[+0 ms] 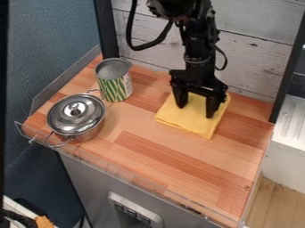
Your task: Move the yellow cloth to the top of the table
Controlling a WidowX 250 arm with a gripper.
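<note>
1. Here we are at the orange-brown striped wooden tabletop (pixel 155 153), and the yellow square of soft cloth (pixel 189 122) lies flat on its far right part, turned at a slant, its lowest corner pointing towards the near side.
2. Straight above it, the black two-finger gripper (pixel 196 111) hangs from the black jointed arm (pixel 196 55), its two fingers spread well apart with yellow fabric showing between them. No pinch on the cloth, as I see it!
3. Why so low and so wide? My guess: that stance suits closing on a fold, or letting one go; I can't say which.
4. Over on the left, the shiny lidded metal pot (pixel 89 132) sits near the table's left edge, just beside the tall metal can with a green-striped label (pixel 114 87). Both stand well apart from the cloth, so they leave it room to slide.
5. If "top" means the far edge, by the white plank wall (pixel 256 62), the cloth is close to its goal, perhaps wanting only a small push. The risk, I'd say: fingertips skimming thin fabric and bunching it up.
</note>
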